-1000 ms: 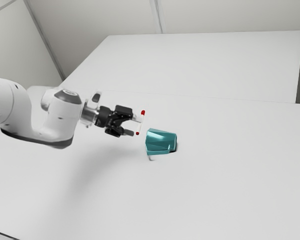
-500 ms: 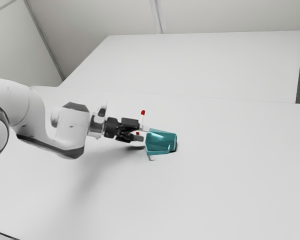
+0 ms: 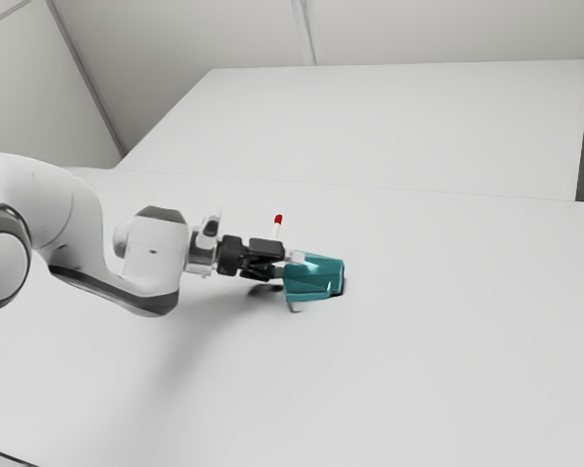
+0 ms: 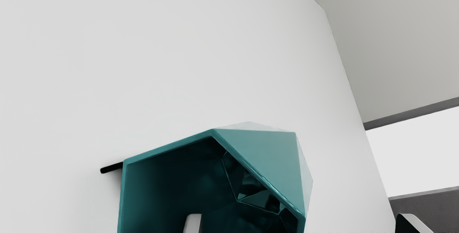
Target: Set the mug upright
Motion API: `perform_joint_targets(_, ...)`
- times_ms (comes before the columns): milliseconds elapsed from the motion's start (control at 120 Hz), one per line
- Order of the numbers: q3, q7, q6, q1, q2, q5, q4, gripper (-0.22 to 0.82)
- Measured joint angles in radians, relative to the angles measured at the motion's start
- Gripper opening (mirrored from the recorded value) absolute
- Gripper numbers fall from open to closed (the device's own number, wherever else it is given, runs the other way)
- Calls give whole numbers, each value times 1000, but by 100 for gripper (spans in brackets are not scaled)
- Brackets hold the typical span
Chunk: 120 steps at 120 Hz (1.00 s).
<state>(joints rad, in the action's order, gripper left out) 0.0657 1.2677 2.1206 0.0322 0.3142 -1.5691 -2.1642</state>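
From left to right in the exterior view, we see the white arm (image 3: 141,255) reaching over the table (image 3: 448,341). Next we note a thin white stick with a red tip (image 3: 277,227), and just beside it our black gripper (image 3: 289,265). Its fingers stand wide apart and have hold of nothing. Farthest right we find the teal mug (image 3: 316,279) on the table — tipped on its side, mouth toward the gripper. In the wrist view we see one finger (image 4: 193,224) overlapping the mouth and the other outside the rim — whether either touches the mug, we cannot tell. A thin dark bar (image 4: 111,167) juts from beside the rim.
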Motion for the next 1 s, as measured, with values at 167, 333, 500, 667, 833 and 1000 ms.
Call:
perform_joint_targets(167,0,15,0,15,4,-2,5,58)
perform_joint_targets(333,-1,27,0,23,8,-4,7,54)
perform_joint_targets(500,-1,36,1,33,13,-14,7,45)
perform_joint_targets(667,-1,43,3,34,11,-17,11,26)
perform_joint_targets(833,-1,50,4,34,8,-17,15,9)
perform_joint_targets(1000,-1,56,6,35,5,-14,16,-7)
